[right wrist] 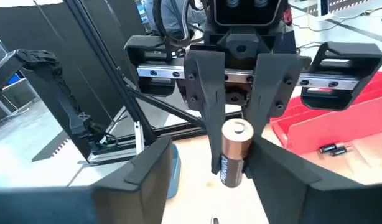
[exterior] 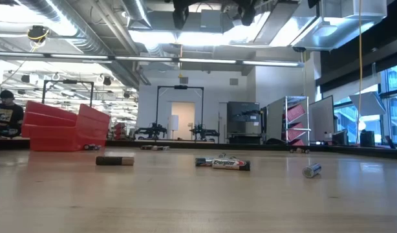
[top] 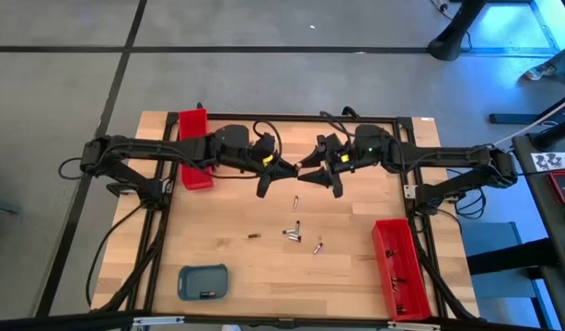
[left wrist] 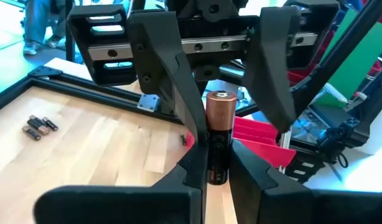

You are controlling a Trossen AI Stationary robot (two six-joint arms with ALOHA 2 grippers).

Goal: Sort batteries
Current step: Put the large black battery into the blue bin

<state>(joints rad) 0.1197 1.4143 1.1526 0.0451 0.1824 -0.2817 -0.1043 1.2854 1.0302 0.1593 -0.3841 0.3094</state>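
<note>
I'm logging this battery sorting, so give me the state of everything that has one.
left pincer: shut on the held battery.
right pincer: open, fingers either side of that battery.
held battery: off the table, between both pincers.
loose batteries: lying flat on the table.
right red tray: a few batteries inside.

Grey tiled floor [top: 62, 83] surrounds the table; ceiling lights [exterior: 185, 39] brighten a hall with windows [exterior: 379, 97].
</note>
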